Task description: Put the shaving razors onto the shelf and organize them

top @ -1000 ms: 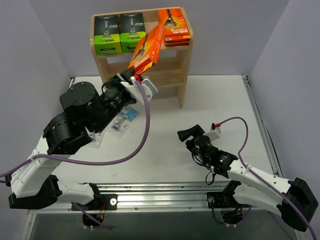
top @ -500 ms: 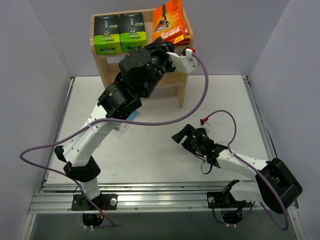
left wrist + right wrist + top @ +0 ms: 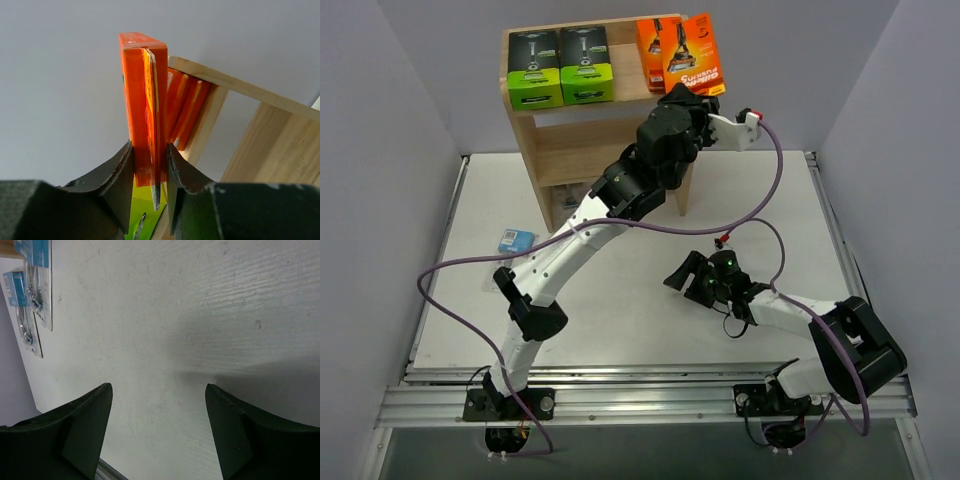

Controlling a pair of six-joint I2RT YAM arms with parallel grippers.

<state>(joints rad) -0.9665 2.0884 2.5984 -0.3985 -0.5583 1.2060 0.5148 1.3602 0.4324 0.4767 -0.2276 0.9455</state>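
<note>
Left wrist view first: condition of the left gripper (image 3: 150,150)?
— Jaws narrow, clamped on one end of an orange razor box (image 3: 140,95). The box runs straight out from between the pads, with its thin edge facing the camera.
— Beyond it?
— Just past the held box, off to the gripper's right, more orange boxes (image 3: 182,107) sit face to face on the shelf (image 3: 270,135). I cannot tell whether the held box touches them. The top view shows them on the top tier. Two black-and-green boxes (image 3: 534,67) stand side by side farther along the same tier, well apart from the gripper.
— Right gripper (image 3: 159,390)?
— Jaws wide, nothing between them, with bare table (image 3: 200,315) directly ahead of the fingers. Farther off, out past one finger, clear blister packs (image 3: 32,290) with blue cards lie flat on the table, well apart from the gripper. Their number is not clear.
</note>
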